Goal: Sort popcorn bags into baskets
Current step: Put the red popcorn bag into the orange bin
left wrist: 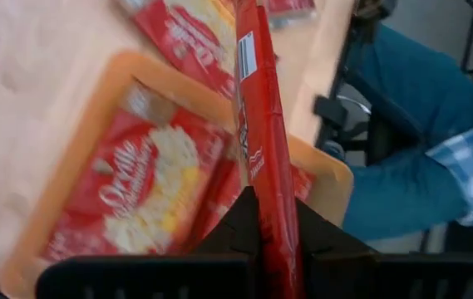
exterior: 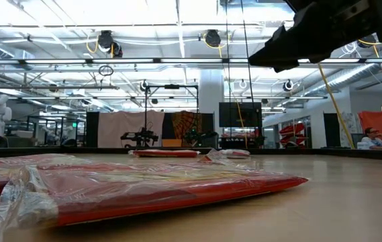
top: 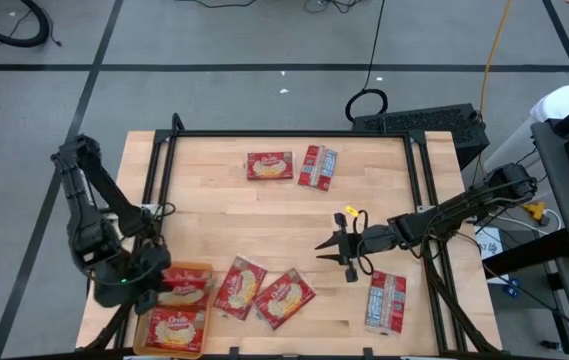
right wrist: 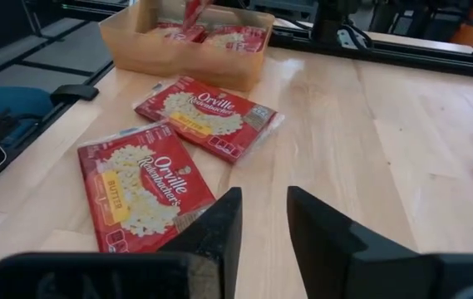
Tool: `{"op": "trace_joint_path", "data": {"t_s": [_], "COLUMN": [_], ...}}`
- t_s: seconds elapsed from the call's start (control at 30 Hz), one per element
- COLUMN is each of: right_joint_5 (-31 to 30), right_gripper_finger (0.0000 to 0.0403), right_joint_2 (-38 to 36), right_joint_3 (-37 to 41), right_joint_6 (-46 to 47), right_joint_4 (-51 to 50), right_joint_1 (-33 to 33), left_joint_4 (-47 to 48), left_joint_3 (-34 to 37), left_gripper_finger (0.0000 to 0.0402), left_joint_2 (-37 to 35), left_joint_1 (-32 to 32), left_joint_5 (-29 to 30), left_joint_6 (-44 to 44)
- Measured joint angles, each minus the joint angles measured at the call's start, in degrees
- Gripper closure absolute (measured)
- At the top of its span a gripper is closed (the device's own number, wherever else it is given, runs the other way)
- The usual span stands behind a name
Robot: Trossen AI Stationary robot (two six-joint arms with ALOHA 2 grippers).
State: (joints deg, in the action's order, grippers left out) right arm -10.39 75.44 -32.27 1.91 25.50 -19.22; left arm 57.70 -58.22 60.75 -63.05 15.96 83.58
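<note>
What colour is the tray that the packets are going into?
Orange. The tray shows best in the left wrist view, with red popcorn bags lying inside.

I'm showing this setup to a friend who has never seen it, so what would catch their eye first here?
Probably the left gripper at the table's near left corner, shut on a red popcorn bag held edge-up over the orange basket, which already has bags lying in it. Next, two more bags lie just right of the basket, and the right gripper hovers open over bare wood mid-table.
</note>
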Motion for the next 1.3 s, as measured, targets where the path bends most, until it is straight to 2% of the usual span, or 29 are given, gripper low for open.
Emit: {"op": "trace_joint_path", "data": {"t_s": [0.27, 0.43, 0.57, 0.8, 1.13, 1.3], "right_joint_5": [0.0, 0.0, 0.0, 0.0, 0.0, 0.0], "right_gripper_finger": [0.0309, 0.0309, 0.0309, 0.0310, 0.0310, 0.0310], "right_joint_2": [0.0, 0.0, 0.0, 0.0, 0.0, 0.0], "right_joint_3": [0.0, 0.0, 0.0, 0.0, 0.0, 0.0], "right_joint_6": [0.0, 0.0, 0.0, 0.0, 0.0, 0.0], "right_joint_4": [0.0, 0.0, 0.0, 1.2, 2.2, 2.1], "right_joint_1": [0.0, 0.0, 0.0, 0.0, 0.0, 0.0], "left_joint_4": [-1.5, -8.0, -12.1, -13.6, -15.6, -13.7], "left_joint_3": [0.0, 0.0, 0.0, 0.0, 0.0, 0.0], "left_gripper_finger": [0.0384, 0.0377, 0.0374, 0.0372, 0.0370, 0.0333], "left_joint_2": [4.6, 8.7, 12.0, 16.8, 18.2, 18.5], "left_joint_1": [-6.8, -8.9, -9.1, -9.1, -9.1, -9.6], "left_joint_5": [0.4, 0.6, 0.7, -0.6, -1.4, -3.1], "left_joint_6": [10.9, 12.2, 12.4, 15.5, 18.1, 22.6]}}
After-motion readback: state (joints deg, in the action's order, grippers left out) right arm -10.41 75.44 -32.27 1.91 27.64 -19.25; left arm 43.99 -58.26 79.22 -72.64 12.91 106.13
